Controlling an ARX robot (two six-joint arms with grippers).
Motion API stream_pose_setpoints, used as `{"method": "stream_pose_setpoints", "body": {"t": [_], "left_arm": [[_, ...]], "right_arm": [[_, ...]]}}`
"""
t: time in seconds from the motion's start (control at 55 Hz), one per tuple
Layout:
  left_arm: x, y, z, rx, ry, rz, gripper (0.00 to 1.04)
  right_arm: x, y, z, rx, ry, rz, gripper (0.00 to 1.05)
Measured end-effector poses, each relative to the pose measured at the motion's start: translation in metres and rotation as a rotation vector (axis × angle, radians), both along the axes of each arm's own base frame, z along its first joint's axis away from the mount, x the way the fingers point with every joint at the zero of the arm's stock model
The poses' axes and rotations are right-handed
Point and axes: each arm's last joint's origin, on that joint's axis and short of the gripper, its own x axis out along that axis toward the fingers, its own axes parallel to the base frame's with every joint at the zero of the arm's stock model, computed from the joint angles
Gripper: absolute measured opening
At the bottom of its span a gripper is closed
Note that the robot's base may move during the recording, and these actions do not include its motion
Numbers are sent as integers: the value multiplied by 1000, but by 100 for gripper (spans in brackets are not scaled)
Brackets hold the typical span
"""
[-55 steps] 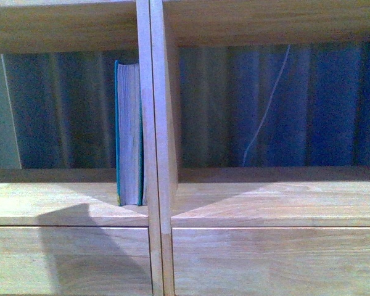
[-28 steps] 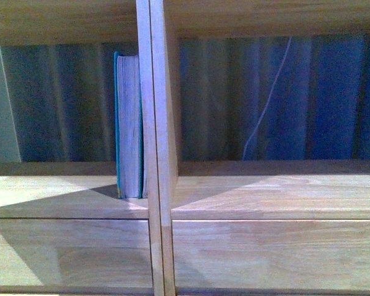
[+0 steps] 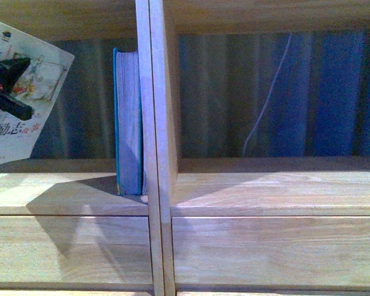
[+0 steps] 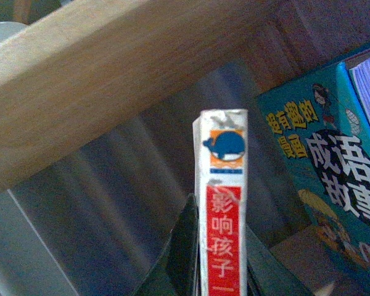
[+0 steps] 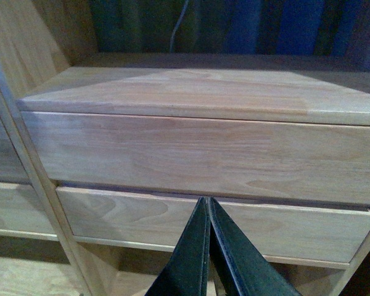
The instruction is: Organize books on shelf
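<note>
The thin paperback (image 3: 44, 73) hangs in the air at the far left of the front view, clamped in the left claw (image 3: 11, 89). Its cartoon cover faces the camera. Its long axis is tilted, with the top edge leaning right towards the teal book (image 3: 128, 123). In the left wrist view its white and red spine points straight at the lens, with a dark finger (image 4: 186, 253) pressed on each side.

The teal book stands upright in the left compartment. Its long axis is vertical, its greyish page edges face outward, and it sits hard against the central divider (image 3: 155, 111). The paperback is well apart from it, above the compartment's floor board. Whether it is already inside the opening or just in front of it is hard to judge from here.

The shelf (image 3: 265, 191) is pale natural wood, with drawer fronts (image 5: 191, 157) below the open compartments. The right compartment's floor is mostly brightly lit. Through the open back a blue pleated curtain (image 3: 336, 92) shows, with a thin white cord (image 3: 266, 102) hanging down in front of it.

The right claw (image 5: 208, 237) is low in front of the drawer fronts. Its fingers are pressed together and grip nothing.
</note>
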Motion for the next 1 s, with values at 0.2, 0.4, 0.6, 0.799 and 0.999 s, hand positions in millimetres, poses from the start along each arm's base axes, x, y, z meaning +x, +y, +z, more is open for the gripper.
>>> {"method": "stream_pose_setpoints", "body": {"t": [0.2, 0.4, 0.6, 0.799, 0.999], "left_arm": [[24, -18, -19, -48, 3, -61, 7], [39, -41, -34, -109, 13, -130, 7], [51, -51, -50, -117, 37, -160, 7], [62, -52, -58, -115, 41, -165, 7], [78, -53, -59, -102, 32, -175, 7]], "right_arm": [[-7, 0, 3, -2, -11, 0, 3], [-13, 0, 4, -2, -13, 0, 3], [-18, 0, 4, -3, -15, 0, 3], [-22, 0, 4, -3, -15, 0, 3], [-26, 0, 4, -3, -16, 0, 3]]}}
